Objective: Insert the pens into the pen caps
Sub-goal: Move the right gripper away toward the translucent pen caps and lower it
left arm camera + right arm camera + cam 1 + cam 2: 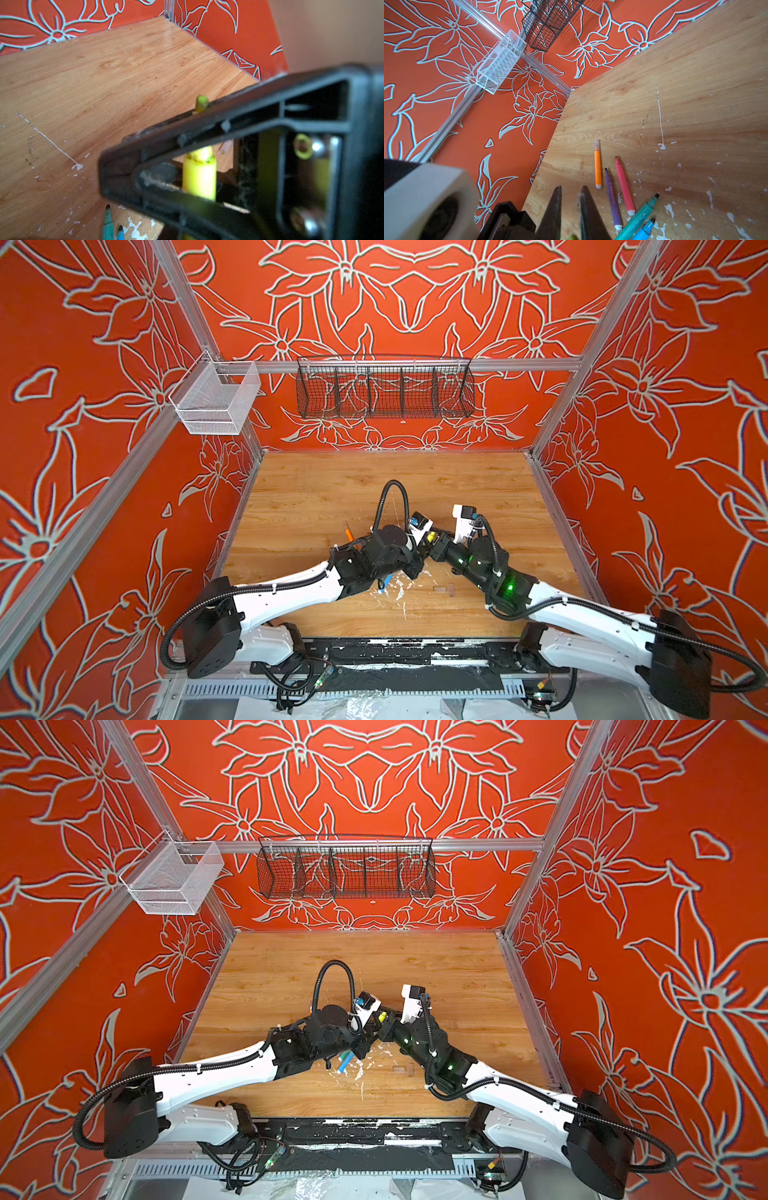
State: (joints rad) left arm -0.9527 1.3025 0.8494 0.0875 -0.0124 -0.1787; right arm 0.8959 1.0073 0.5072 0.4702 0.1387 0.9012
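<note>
Red walls (83, 448) with pale flower outlines enclose a wood-grain tabletop (374, 489). Over its middle we find the yellow pen (199, 178), clamped in the left end effector (420, 556), whose fingers are closed on the barrel. In the left wrist view we see the pen's tip poke out past a finger's edge. In both top views the pen shows as a yellow spot where the two arms meet.

The right end effector (571, 193) sits nose to nose with the left one, its fingers closed down to a narrow slot. Part of the yellow pen appears to be held in that slot.

Five more pens lie flat on the tabletop on the left arm's side. The orange pen (598, 168) has a pale, translucent piece over one end that looks like a cap. Just beside it lie the purple pen (613, 199) and the pink pen (623, 185). The green pen (639, 216) and the blue pen (643, 230) lie side by side, dark tips bare. In the top views the left arm hides most of them.

Two clear pen caps (439, 589) lie near each other on bare wood between the arms, towards the robot's base. White flecks (669, 209) are scattered around the pens.

On the frame rails hang a white mesh basket (216, 402) and a black wire basket (384, 389).
</note>
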